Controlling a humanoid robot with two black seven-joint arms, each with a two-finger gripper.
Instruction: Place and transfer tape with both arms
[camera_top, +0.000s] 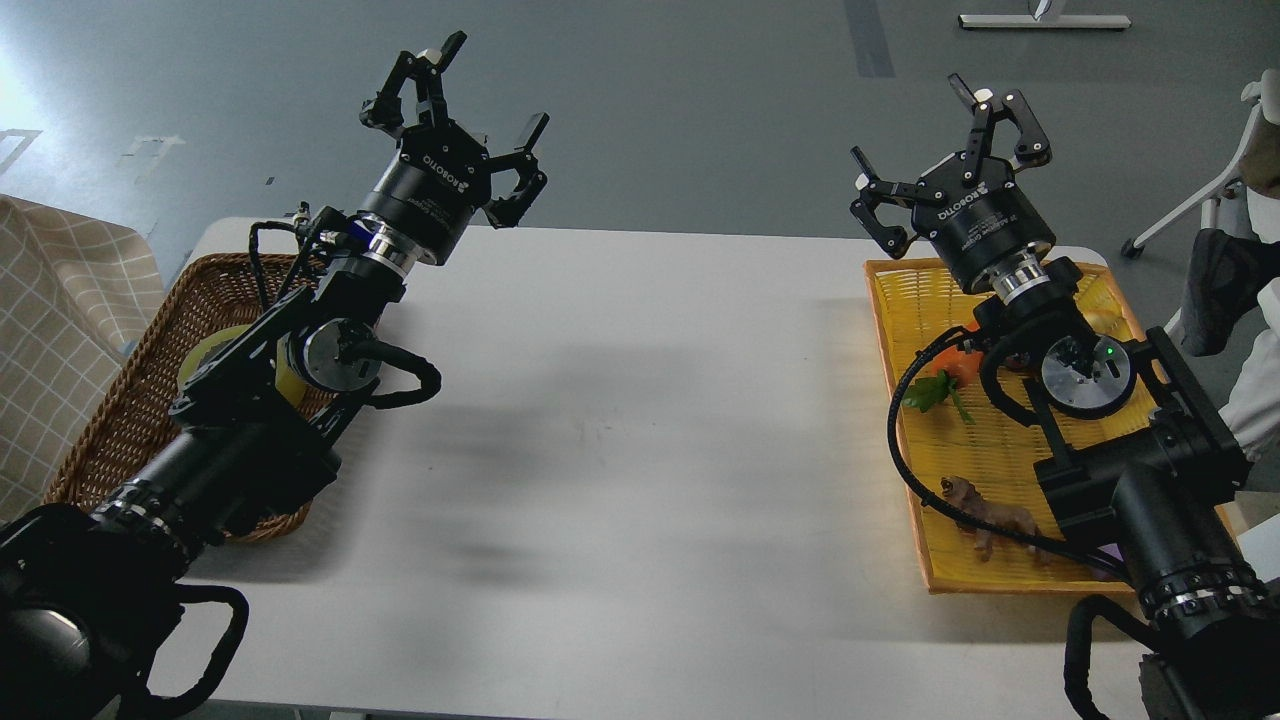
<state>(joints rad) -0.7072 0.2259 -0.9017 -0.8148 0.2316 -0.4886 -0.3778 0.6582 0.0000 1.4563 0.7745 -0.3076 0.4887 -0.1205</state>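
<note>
The tape (212, 348), a yellow roll, lies in the brown wicker basket (95, 445) at the table's left and is mostly hidden behind my left arm. My left gripper (468, 98) is open and empty, raised above the table's far edge, up and to the right of the basket. My right gripper (943, 148) is open and empty, raised above the far left corner of the yellow basket (893, 300). Neither gripper touches the tape.
The yellow basket holds a carrot toy with green leaves (930, 390) and a brown lion toy (978, 505), partly hidden by my right arm. A checked cloth (50, 300) lies at far left. A white table (640, 420) spans between the baskets.
</note>
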